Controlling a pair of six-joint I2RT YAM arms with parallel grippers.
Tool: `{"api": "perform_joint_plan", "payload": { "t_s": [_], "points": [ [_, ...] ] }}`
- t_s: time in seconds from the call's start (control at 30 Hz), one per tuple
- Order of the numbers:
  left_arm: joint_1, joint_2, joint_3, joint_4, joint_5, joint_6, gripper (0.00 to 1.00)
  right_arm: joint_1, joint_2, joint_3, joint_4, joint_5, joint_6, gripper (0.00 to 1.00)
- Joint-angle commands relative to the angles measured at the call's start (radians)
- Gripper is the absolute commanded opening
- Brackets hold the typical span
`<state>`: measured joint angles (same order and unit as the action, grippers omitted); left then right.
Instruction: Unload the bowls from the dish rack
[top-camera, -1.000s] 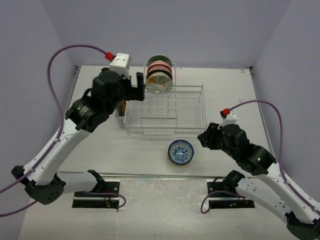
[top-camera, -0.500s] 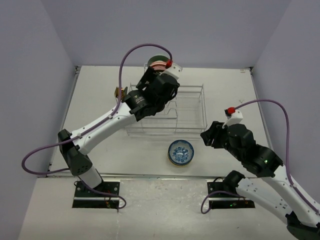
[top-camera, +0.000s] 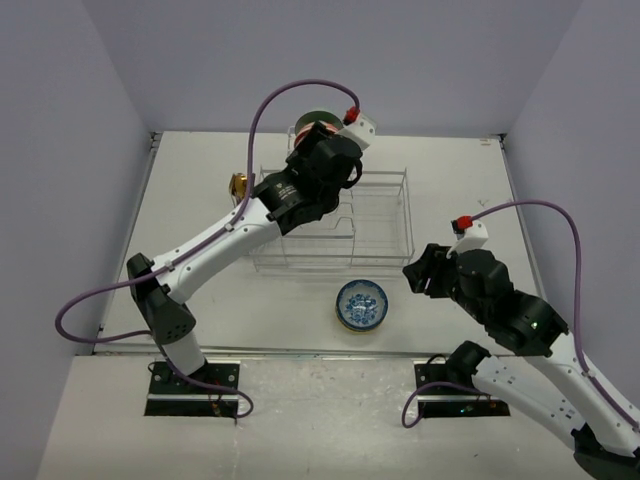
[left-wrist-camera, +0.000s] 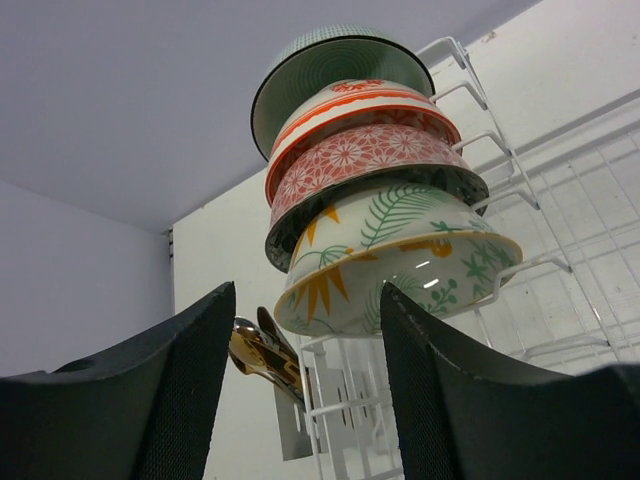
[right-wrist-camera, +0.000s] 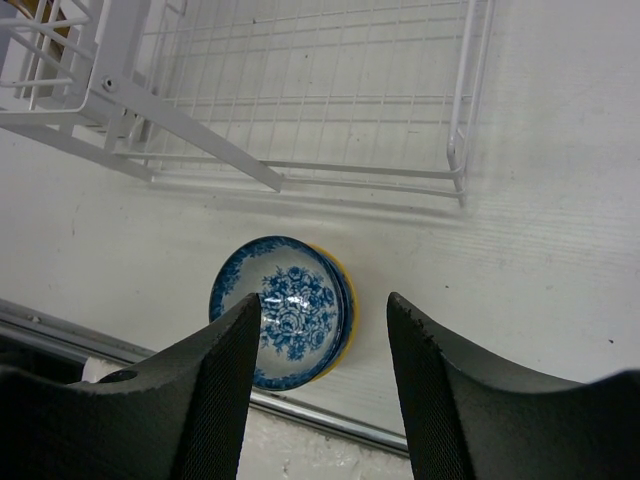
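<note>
The white wire dish rack (top-camera: 385, 215) stands mid-table. Several bowls stand on edge in a row at its far end (top-camera: 318, 128). In the left wrist view the nearest is a leaf-patterned bowl (left-wrist-camera: 400, 250), then a red-patterned one (left-wrist-camera: 365, 155), an orange-striped one (left-wrist-camera: 345, 100) and a green one (left-wrist-camera: 335, 55). My left gripper (top-camera: 312, 150) is open and empty, its jaws (left-wrist-camera: 307, 300) just short of the leaf-patterned bowl. A blue-and-white bowl (top-camera: 361, 304) sits on the table in front of the rack, with a yellow edge under it (right-wrist-camera: 350, 300). My right gripper (right-wrist-camera: 322, 305) is open and empty above it.
Gold utensils (left-wrist-camera: 262, 350) stand in a small holder at the rack's left end (top-camera: 239, 184). The rack's upright dividers (top-camera: 318, 215) lie under my left arm. The table's near edge (top-camera: 300, 350) runs just in front of the blue-and-white bowl. Walls close in the back and sides.
My left arm has swung from the left of the rack to over it, bringing its gripper in front of the row of bowls. The right arm has barely moved.
</note>
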<state>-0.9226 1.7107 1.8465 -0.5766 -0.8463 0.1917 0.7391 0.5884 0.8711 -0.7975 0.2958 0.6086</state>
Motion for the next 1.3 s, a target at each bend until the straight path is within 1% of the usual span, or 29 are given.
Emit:
{"api": "perform_joint_plan", "payload": {
  "t_s": [0.0,0.13,0.17,0.23,0.27,0.33,0.37,0.5,0.53,0.6,0.63,0.67,0.7,0.77,0.8,0.83,0.87,1.13,1.27],
  "points": [
    [0.024,0.039,0.052,0.032,-0.001,0.055,0.61,0.000,-0.002,0.037,0.001,0.017,-0.010,0.55],
    [0.047,0.064,0.077,0.012,0.035,0.041,0.59,0.000,0.001,0.034,0.000,0.011,-0.010,0.55],
    [0.051,0.069,0.077,0.014,0.041,0.045,0.56,0.000,-0.002,0.032,0.000,0.011,-0.010,0.55],
    [0.065,0.072,0.076,0.026,0.047,0.049,0.53,0.000,-0.002,0.034,0.000,0.011,-0.012,0.55],
    [0.068,0.078,0.079,0.024,0.053,0.052,0.49,0.000,-0.004,0.034,0.000,0.008,-0.012,0.55],
    [0.073,0.082,0.080,0.021,0.061,0.049,0.44,0.000,-0.005,0.034,0.000,0.006,-0.012,0.55],
    [0.073,0.086,0.085,0.018,0.078,0.046,0.40,0.000,-0.006,0.035,0.001,0.006,-0.012,0.55],
    [0.073,0.086,0.074,0.024,0.079,0.041,0.35,0.000,0.001,0.040,0.004,0.006,-0.015,0.54],
    [0.073,0.087,0.072,0.026,0.073,0.043,0.31,0.000,-0.001,0.043,0.006,-0.003,-0.013,0.54],
    [0.074,0.086,0.062,0.038,0.064,0.054,0.28,0.000,-0.013,0.040,0.007,-0.010,-0.017,0.53],
    [0.074,0.089,0.060,0.041,0.061,0.055,0.20,0.000,-0.018,0.042,0.007,-0.014,-0.017,0.53],
    [0.074,0.087,0.060,0.044,0.059,0.057,0.15,0.000,-0.028,0.042,0.001,-0.014,-0.015,0.53],
    [0.074,0.086,0.059,0.046,0.056,0.058,0.14,0.000,-0.033,0.043,0.000,-0.014,-0.015,0.52],
    [0.074,0.079,0.053,0.061,0.050,0.061,0.09,0.000,-0.041,0.048,-0.005,-0.014,-0.017,0.52],
    [0.074,0.076,0.048,0.070,0.046,0.067,0.08,0.000,-0.048,0.049,-0.006,-0.014,-0.017,0.52],
    [0.074,0.070,0.037,0.079,0.041,0.071,0.03,0.000,-0.048,0.054,-0.006,-0.014,-0.018,0.52],
    [0.074,0.067,0.036,0.084,0.033,0.071,0.00,0.000,-0.050,0.055,-0.008,-0.015,-0.020,0.52],
    [0.073,0.007,-0.024,0.159,0.010,0.063,0.00,-0.001,-0.044,0.057,0.000,-0.026,-0.027,0.52],
    [0.073,-0.048,-0.084,0.245,0.023,0.046,0.00,0.000,-0.044,0.055,0.004,-0.024,-0.029,0.52]
  ]
}}
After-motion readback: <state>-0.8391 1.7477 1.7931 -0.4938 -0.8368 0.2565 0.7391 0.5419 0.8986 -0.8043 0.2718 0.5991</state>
